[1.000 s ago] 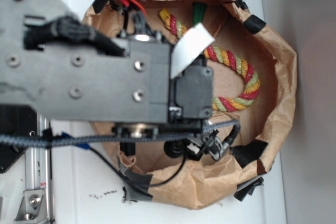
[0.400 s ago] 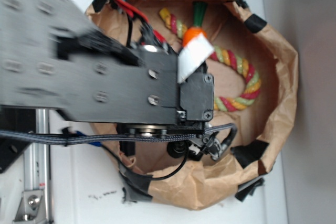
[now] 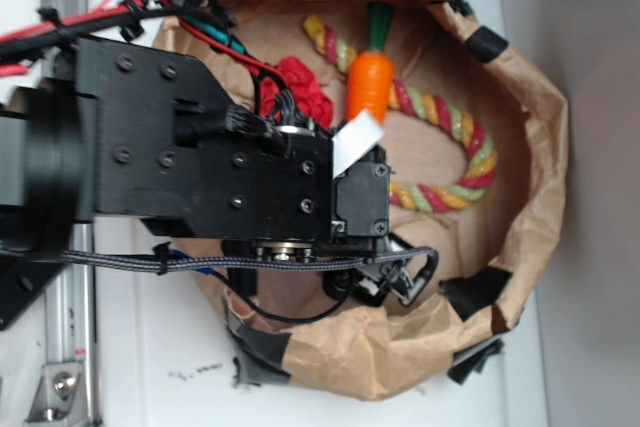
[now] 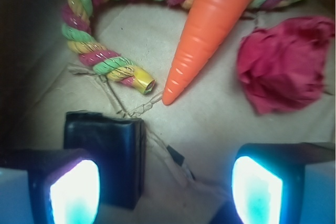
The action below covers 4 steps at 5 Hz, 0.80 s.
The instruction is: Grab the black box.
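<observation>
The black box [image 4: 107, 145] lies flat on the brown paper floor at the lower left of the wrist view. It is glossy, with rounded edges. My gripper [image 4: 165, 192] hangs above the floor, open, with nothing between its fingers. The left fingertip [image 4: 73, 192] overlaps the box's near left corner, so the box sits half under that finger and half in the gap. The right fingertip [image 4: 257, 190] stands well clear of it. In the exterior view the arm [image 3: 230, 167] hides both the box and the fingers.
An orange plastic carrot [image 4: 205, 30] points toward the box. A coloured twisted rope [image 4: 100, 51] curves behind it, and a red paper flower [image 4: 283, 64] lies to the right. A brown paper rim [image 3: 530, 147] with black tape patches walls everything in.
The arm has drawn back to the left and dropped lower inside the rim. That has uncovered the carrot and the red flower in the exterior view.
</observation>
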Motion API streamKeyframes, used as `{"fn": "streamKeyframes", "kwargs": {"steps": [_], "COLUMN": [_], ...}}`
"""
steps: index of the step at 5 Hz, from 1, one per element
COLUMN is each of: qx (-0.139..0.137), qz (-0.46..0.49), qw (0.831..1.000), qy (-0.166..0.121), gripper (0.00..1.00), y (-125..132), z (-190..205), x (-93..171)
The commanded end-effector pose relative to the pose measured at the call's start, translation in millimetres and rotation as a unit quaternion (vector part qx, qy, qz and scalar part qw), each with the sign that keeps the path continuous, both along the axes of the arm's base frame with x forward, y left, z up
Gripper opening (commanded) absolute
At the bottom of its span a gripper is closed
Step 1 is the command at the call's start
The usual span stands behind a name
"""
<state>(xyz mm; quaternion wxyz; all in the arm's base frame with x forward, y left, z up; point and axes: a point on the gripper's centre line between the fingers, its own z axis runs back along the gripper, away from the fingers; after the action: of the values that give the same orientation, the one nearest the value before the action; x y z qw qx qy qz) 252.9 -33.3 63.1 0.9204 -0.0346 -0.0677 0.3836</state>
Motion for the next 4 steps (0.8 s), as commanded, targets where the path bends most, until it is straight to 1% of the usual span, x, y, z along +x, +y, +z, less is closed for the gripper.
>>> {"fn": "streamKeyframes", "kwargs": {"steps": [1, 2, 3, 4], "qx": [-0.011, -0.014, -0.016, -0.029], "qz": [-0.001, -0.034, -0.042, -0.032], "qw": [1.000, 0.999, 0.999, 0.999], "qy": [-0.018, 0.007, 0.017, 0.019], "gripper": [1.00, 1.00, 1.00, 1.00], "y": [-20, -46, -61, -61], "z": [-8, -22, -28, -26], "x": [30, 32, 36, 45]}}
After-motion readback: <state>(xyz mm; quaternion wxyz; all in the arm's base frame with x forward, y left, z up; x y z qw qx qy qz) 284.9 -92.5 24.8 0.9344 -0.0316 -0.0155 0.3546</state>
